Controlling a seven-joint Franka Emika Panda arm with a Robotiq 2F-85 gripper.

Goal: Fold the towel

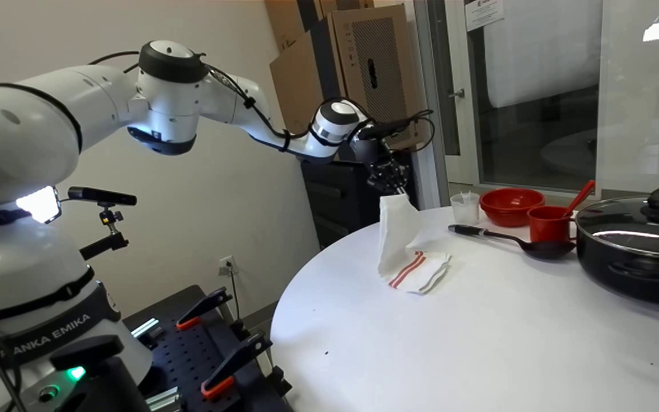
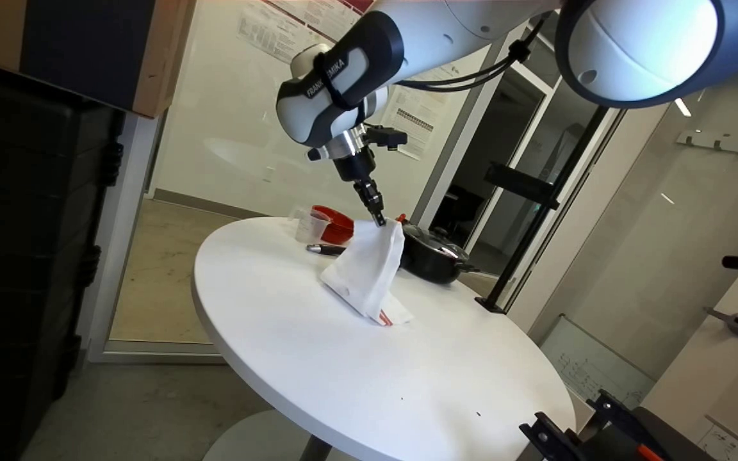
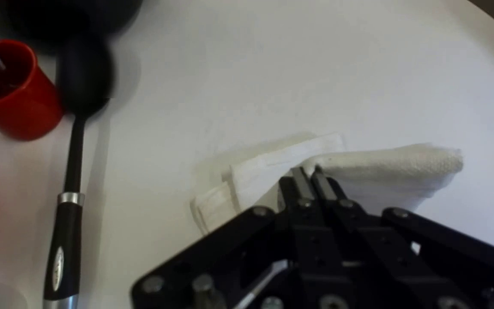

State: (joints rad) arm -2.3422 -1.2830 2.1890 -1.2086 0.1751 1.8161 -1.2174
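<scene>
White towel (image 1: 393, 232) with red stripes near one end, on table (image 1: 421, 349), in from the edge, toward the far edge in both exterior views. Striped part lies flat; rest pulled up into a steep peak. Fingers (image 3: 302, 189) close together, pinching towel at its raised top, seen in wrist view; tips point down at a slant in an exterior view. Arm (image 2: 369, 57) reaches in over the table.

Also on table, nearer the far edge: clear cup (image 1: 466, 209), contents unclear; stacked red bowls (image 1: 511, 206) just beside it; red mug (image 1: 548, 224) with red-handled utensil (image 1: 582, 195) leaning in it; black spoon (image 1: 547, 250) lying beside mug; black pan (image 1: 610, 252), glass lid (image 1: 615, 223) on, just beside spoon head.
</scene>
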